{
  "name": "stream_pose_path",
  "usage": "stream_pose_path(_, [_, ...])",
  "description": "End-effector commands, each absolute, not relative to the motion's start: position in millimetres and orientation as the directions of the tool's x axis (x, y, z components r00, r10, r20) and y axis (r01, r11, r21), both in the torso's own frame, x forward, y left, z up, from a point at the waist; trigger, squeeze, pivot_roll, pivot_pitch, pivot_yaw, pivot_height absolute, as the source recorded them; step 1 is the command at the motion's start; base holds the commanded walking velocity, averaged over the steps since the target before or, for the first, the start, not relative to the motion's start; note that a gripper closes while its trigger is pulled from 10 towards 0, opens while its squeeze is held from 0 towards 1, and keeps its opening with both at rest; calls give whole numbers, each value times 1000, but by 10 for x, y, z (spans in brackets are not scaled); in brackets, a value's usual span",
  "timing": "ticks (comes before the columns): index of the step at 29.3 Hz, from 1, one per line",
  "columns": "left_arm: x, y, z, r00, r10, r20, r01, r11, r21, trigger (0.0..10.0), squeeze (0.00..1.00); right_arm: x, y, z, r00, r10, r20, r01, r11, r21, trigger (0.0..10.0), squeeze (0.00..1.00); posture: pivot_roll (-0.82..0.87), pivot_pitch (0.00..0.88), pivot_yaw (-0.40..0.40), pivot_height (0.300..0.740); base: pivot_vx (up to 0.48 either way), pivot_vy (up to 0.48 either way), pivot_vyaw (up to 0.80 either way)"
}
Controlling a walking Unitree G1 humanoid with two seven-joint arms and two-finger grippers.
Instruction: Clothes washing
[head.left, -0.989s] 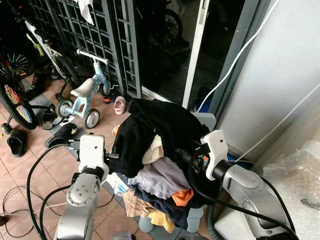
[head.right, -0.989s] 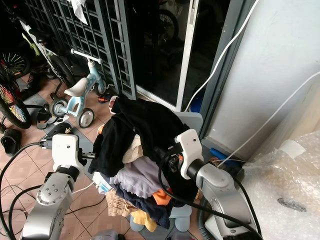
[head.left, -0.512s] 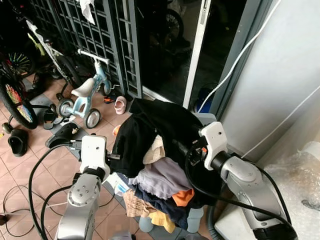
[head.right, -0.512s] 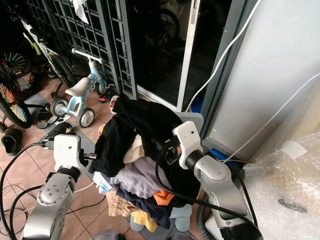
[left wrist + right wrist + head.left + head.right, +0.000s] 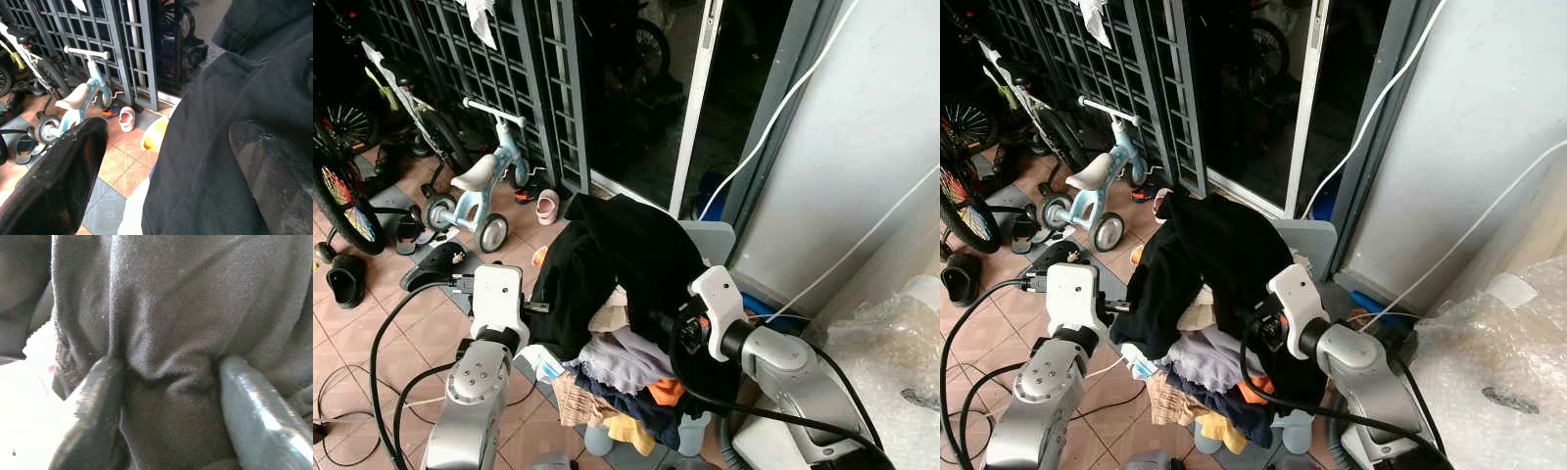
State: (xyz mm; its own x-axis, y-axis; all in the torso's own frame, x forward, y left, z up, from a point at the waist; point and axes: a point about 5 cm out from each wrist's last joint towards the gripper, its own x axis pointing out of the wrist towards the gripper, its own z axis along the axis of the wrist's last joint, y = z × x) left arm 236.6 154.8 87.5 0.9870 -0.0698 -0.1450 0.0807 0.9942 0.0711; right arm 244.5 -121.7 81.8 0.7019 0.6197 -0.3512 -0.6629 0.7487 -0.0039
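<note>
A heap of clothes (image 5: 619,364) stands piled on a pale grey chair (image 5: 716,235), and a black garment (image 5: 626,253) is draped over its top. My left gripper (image 5: 166,147) is at the heap's left side, open. One finger (image 5: 73,161) hangs in the air and the other finger (image 5: 266,161) lies against the black cloth. My right gripper (image 5: 168,377) pushes into the black garment from the right side of the heap (image 5: 663,323). Its fingers (image 5: 95,396) stand apart, with a bunched fold of the black cloth between them.
On the tiled floor to the left are a child's balance bike (image 5: 480,186), a bicycle wheel (image 5: 337,201), sandals (image 5: 347,279) and a pink shoe (image 5: 547,206). Black cables (image 5: 377,343) loop on the floor. A metal grille (image 5: 499,69) and glass door stand behind. A wall (image 5: 862,147) and bubble wrap (image 5: 891,362) are on the right.
My right arm rose slightly, then came down and leftward into the heap. The black garment now covers more of the pale clothes beneath. The left arm has stayed put.
</note>
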Motion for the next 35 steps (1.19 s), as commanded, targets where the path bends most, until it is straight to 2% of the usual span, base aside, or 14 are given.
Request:
stream_pose_path(1, [2357,1560,885,986,-72,-148,83,994,70,10000,0,2445,-1207,771,691,618,-375,-662,750,18,0,0,-2,0,14,740,0,0,0])
stream_pose_path(6, [2359,1556,879,986,-74,-151,84,994,67,10000,0,2518,-1251,808,737,579,-348,-610,792,26,0,0,-4,0,15,740,0,0,0])
stream_pose_path(27, [2382,1543,877,988,-73,-138,82,995,61,10000,0,2526,-1150,861,785,567,-249,-563,821,96,0,0,-10,0,15,740,0,0,0])
stream_pose_path(35, [2579,1452,930,992,-92,-90,102,988,114,10000,0,2655,-1075,946,819,549,-168,-541,836,94,0,0,3,0,18,740,0,0,0])
